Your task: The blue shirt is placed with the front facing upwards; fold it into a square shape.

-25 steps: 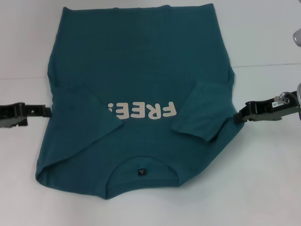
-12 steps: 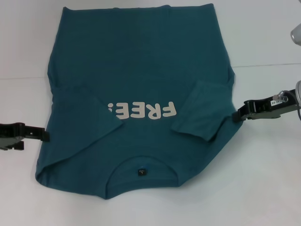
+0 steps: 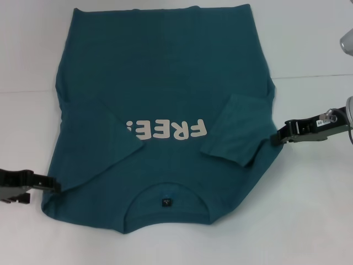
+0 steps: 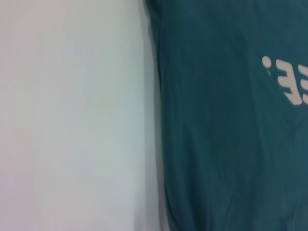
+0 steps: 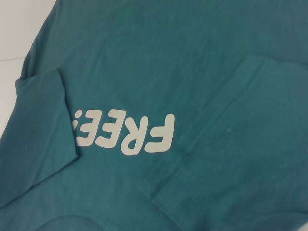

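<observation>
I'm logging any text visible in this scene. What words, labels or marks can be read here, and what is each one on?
"FREE!" in white letters on the chest of the blue shirt, upside down in the head view; a folded sleeve partly covers the exclamation mark.
Small dark neck label: too small to read.
White tag on the right arm: too small to read.

I see the blue shirt (image 3: 160, 110) covering the middle of the table (image 3: 309, 210). Bare table lies along both side edges and at the near right corner. The left gripper (image 3: 54, 185) sits at the shirt's near left edge, and the right gripper (image 3: 274, 139) at its right edge.
</observation>
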You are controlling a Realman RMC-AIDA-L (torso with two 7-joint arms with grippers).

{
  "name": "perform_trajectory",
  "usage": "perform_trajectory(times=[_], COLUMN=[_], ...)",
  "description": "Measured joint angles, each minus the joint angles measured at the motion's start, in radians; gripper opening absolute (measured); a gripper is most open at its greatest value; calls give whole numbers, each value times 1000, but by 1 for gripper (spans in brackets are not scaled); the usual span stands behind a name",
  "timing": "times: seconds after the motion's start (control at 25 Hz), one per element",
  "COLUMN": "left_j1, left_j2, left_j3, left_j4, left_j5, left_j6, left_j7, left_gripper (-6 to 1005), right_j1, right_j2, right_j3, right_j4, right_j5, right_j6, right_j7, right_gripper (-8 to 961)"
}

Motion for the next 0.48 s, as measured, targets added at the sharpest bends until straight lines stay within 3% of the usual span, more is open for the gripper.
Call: perform_trajectory(times=[0.48], left_j1=[-5], left_j2=[-4], left_j3=[0], left_j4=[-27], left_j5=[1], left_j6=[-29], left_j7=[-13], left_gripper=[891], right_j1=[0], right_j2=[7], right_j3=[1], right_j4=[-2], right_j5=[2], right_j6=[0], right_j7=[-14], right_gripper=[51])
